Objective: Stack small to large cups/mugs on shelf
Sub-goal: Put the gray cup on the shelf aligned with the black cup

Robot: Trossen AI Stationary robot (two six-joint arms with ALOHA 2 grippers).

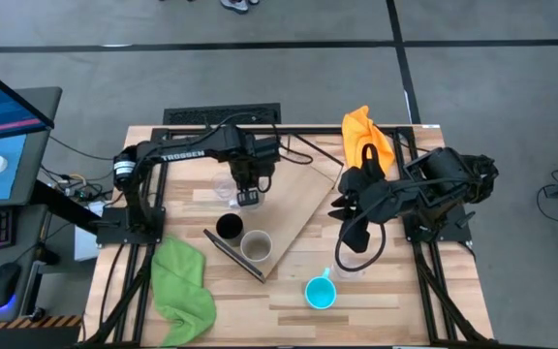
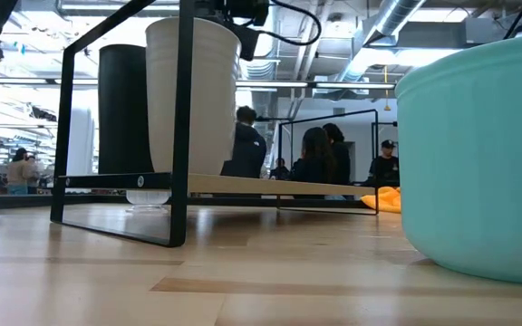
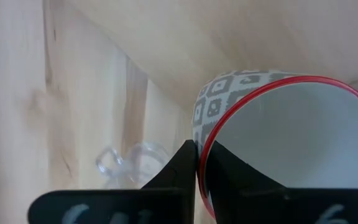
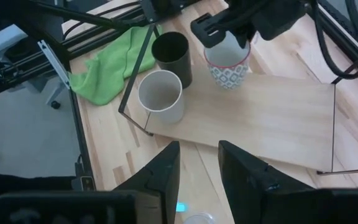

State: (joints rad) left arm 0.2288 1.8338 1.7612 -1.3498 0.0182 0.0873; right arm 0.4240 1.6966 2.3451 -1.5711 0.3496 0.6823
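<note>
My left gripper [image 1: 250, 197] is over the light-wood shelf [image 1: 294, 208], shut on a white mug [image 4: 229, 67] with a grey diamond pattern and a red rim. A black cup [image 1: 229, 227] and a beige-grey cup [image 1: 256, 245] stand on the shelf's near end. The bright blue mug [image 1: 321, 292] stands on the table near the front edge. One clear glass [image 3: 126, 165] sits on the table beside the shelf, and another [image 4: 197, 218] shows just below my right gripper [image 4: 197, 168], which is open above the table, right of the shelf. My left gripper pinches the white mug's wall at the red rim [image 3: 205, 140], with one finger [image 3: 179, 168] outside and the other inside the mouth. The fingers come from above, pointing down. The mug is upright over the shelf board; whether its base touches the board, I cannot tell.
A green cloth [image 1: 182, 286] lies at the table's near left. An orange cloth [image 1: 366, 136] lies at the far right. The shelf's dark metal frame [image 2: 184, 118] rises at its near end. Bare board [image 4: 284, 118] stretches beyond the mug. People stand in the room behind [image 2: 315, 158].
</note>
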